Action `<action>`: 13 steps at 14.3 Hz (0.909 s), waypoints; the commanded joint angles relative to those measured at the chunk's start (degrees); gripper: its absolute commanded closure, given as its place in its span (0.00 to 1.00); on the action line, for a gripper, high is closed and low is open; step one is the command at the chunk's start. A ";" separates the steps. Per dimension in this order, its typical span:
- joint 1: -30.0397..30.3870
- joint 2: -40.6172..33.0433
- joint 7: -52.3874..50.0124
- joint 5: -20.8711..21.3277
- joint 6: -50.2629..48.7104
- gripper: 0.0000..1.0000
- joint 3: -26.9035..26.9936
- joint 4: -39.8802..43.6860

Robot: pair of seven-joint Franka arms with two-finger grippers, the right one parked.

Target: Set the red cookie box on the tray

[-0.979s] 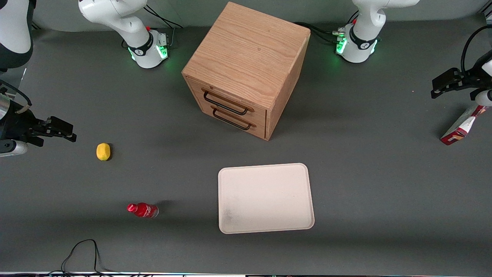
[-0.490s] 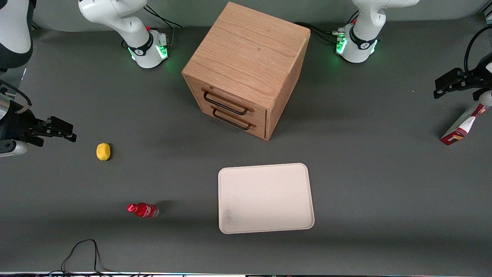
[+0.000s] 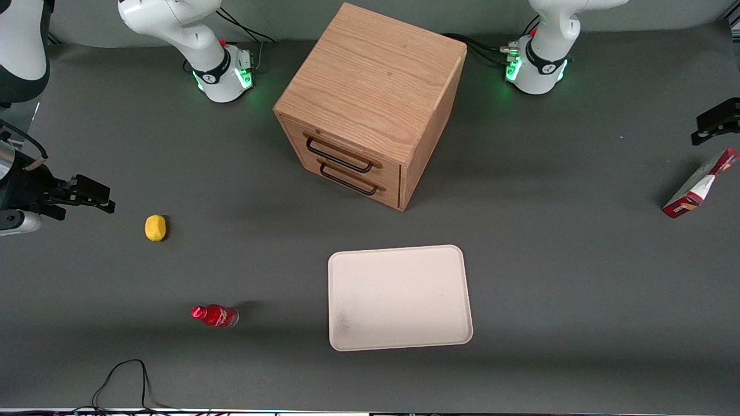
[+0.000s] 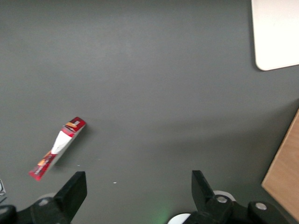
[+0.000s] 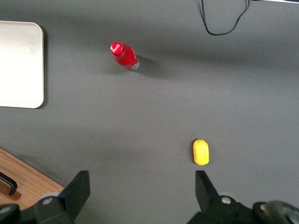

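Note:
The red cookie box [image 3: 699, 184] leans on its edge on the grey table at the working arm's end, its low red end nearer the front camera. In the left wrist view the red cookie box [image 4: 57, 148] lies apart from the fingers. The cream-white tray [image 3: 399, 297] sits empty near the table's middle, nearer the front camera than the cabinet; a corner of the tray [image 4: 275, 32] shows in the left wrist view. My left gripper [image 3: 714, 124] hangs above the table at the frame's edge, farther from the front camera than the box. The gripper [image 4: 138, 179] is open and empty.
A wooden drawer cabinet [image 3: 370, 104] with two black handles stands mid-table, its side showing in the left wrist view [image 4: 285, 168]. A yellow lemon [image 3: 155, 227] and a small red bottle [image 3: 215, 315] lie toward the parked arm's end. A black cable [image 3: 124, 375] loops at the front edge.
My left gripper has moved outward toward the working arm's end and a little away from the front camera, now mostly out of the front view. The box's upper end is uncovered. Nothing else moved.

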 commanded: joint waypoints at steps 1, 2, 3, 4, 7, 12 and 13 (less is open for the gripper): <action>5.94 -2.67 9.01 0.17 1.79 0.00 -0.44 -3.20; 8.48 -2.85 12.69 0.17 2.23 0.00 -0.44 -3.81; 11.21 -3.11 16.65 0.17 2.84 0.00 -0.53 -4.25; 13.76 -3.11 20.95 0.17 3.11 0.00 -0.53 -4.60; 21.41 -3.02 35.27 0.17 4.60 0.00 -0.53 -5.66; 29.59 -2.94 56.45 0.52 8.56 0.00 -0.53 -9.35; 31.00 -2.94 61.89 0.52 9.52 0.00 -0.53 -9.96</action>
